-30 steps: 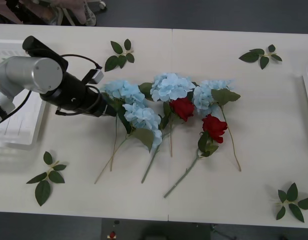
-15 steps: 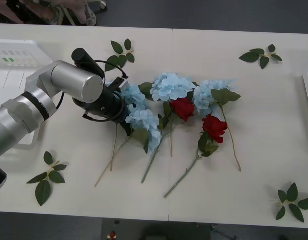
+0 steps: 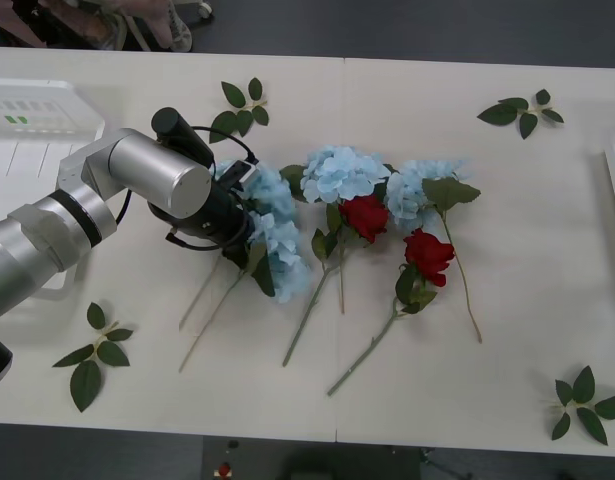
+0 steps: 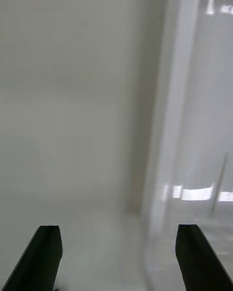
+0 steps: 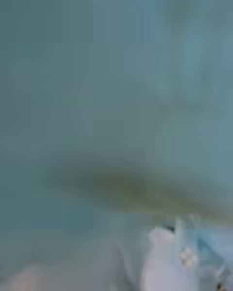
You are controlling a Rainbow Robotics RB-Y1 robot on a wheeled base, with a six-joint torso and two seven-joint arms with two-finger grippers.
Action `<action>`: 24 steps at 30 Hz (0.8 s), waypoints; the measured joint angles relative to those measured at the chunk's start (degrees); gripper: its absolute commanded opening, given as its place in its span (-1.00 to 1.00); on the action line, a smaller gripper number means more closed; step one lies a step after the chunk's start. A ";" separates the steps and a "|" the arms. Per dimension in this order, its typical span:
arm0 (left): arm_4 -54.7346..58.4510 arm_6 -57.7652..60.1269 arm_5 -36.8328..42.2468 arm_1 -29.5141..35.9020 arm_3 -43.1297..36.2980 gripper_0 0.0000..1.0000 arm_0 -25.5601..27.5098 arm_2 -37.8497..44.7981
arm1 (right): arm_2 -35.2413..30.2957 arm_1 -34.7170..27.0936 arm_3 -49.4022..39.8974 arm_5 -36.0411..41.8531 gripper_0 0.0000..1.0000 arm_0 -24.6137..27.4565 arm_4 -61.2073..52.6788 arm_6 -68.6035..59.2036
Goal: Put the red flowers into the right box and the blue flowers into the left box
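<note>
pressing our left gripper [image 3: 249, 240] into the two blue flowers [image 3: 275, 225] at nine o'clock of the pile; we cannot tell how its fingers stand. these heads are light, soft and crushable, the stems thin and springy, so we judge the stem just under the bloom the safest hold. our right gripper [image 4: 116, 257] hangs parted beside the right box [image 4: 194, 126].
</note>
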 measured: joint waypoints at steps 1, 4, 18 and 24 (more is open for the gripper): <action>0.00 0.00 -0.07 0.00 0.00 -1.00 0.00 0.00 | 0.00 -0.23 -2.92 1.27 0.53 0.00 0.04 -4.90; -0.18 0.00 -0.85 0.06 -0.08 -1.00 -0.01 0.15 | 0.00 -0.28 -10.38 3.27 0.59 0.00 0.80 -19.43; 5.26 0.00 24.71 11.71 -28.61 -1.00 -0.43 23.92 | -0.02 14.98 -29.30 11.96 0.62 -1.26 27.25 -43.53; 16.30 -2.79 34.81 22.01 -32.13 -1.00 -2.02 32.18 | -0.03 23.79 -26.87 14.04 0.62 -3.43 34.26 -43.53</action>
